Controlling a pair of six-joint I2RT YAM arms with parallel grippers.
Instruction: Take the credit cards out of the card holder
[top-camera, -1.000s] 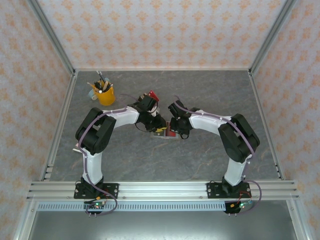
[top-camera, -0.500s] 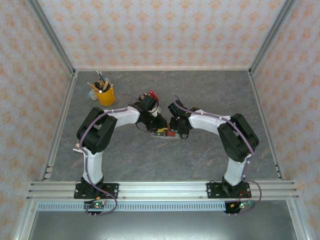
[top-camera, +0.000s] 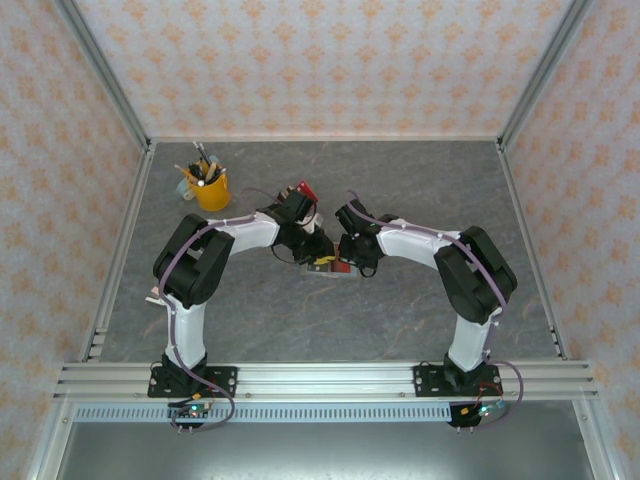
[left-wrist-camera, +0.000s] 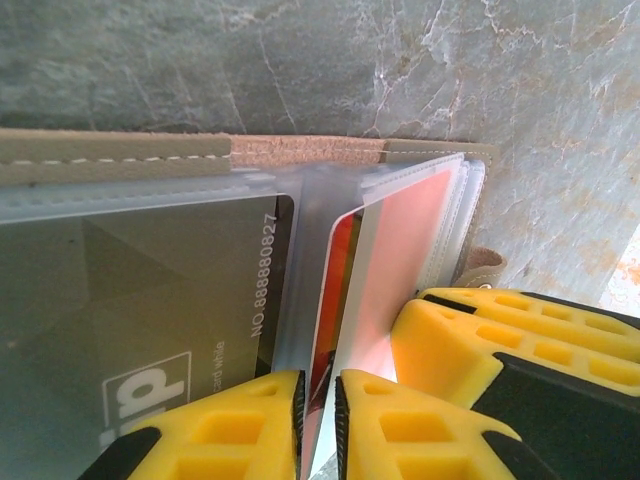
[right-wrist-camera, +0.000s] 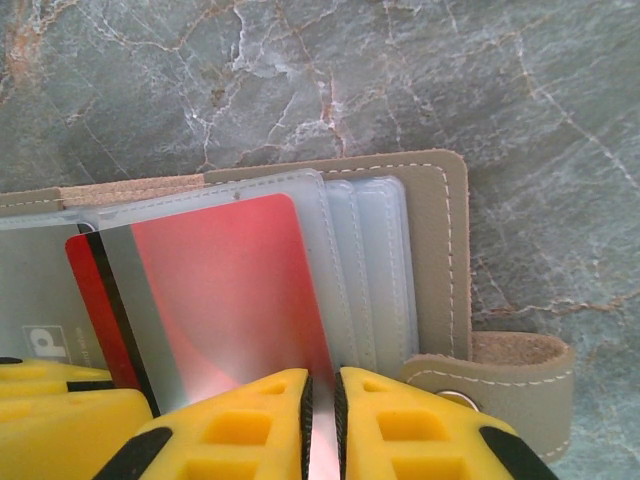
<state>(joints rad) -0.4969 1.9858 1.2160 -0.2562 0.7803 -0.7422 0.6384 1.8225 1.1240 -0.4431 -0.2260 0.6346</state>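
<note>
Lying open on the surface (right-wrist-camera: 300, 80) between the two arms, holder (right-wrist-camera: 440, 230) has its snap tab toward the right arm. Red card (right-wrist-camera: 230, 290) sits partly slid from its clear sleeve (right-wrist-camera: 318, 225), black stripe exposed. Dark card (left-wrist-camera: 150, 300) is fully seated in the next sleeve. Left gripper (left-wrist-camera: 318, 420) is pinched on what looks like the red card's edge. Right gripper (right-wrist-camera: 322, 410) is clamped on the sleeve, bracing it. Judged early: first card mid-extraction, none looks fully out, dark card and any others to follow. The grippers nearly touch, so little room between them. Open surface lies on the near side. Pen cup (top-camera: 208, 186) and a small rack (top-camera: 303, 190) stand behind the left arm.
</note>
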